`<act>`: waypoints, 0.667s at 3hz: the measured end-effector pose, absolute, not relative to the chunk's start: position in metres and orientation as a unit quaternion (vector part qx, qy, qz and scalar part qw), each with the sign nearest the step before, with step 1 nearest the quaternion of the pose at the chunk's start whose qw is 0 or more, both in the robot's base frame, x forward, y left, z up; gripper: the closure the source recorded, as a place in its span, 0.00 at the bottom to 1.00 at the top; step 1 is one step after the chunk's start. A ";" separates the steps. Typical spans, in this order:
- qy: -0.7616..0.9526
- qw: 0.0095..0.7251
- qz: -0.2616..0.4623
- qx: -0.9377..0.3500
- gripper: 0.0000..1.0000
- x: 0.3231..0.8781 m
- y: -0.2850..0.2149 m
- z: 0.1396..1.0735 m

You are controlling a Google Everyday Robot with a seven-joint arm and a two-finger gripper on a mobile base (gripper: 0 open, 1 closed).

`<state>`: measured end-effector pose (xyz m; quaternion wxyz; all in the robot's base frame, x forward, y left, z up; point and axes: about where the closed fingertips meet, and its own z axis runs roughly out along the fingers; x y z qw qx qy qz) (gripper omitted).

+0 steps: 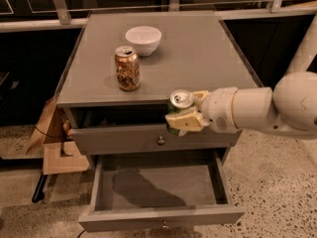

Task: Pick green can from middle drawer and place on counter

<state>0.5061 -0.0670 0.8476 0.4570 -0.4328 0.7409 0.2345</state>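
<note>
Your gripper point(184, 114) is closed around the green can point(181, 99), holding it upright just off the worktop point(198, 58) at its 5 o'clock edge, above the open middle drawer point(163, 182). Its silver top and pull tab show, with little of the dark green side. It is likely light, thin-walled and slick, so grip mid-body and squeeze gently.

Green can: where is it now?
The green can is gripped in the end effector, mid-view, before the counter's front edge, above the open middle drawer, lower right of the gold can.
</note>
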 end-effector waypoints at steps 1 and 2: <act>0.758 0.450 0.230 -0.413 1.00 0.535 -0.075 0.879; 0.767 0.450 0.223 -0.399 1.00 0.574 -0.079 0.896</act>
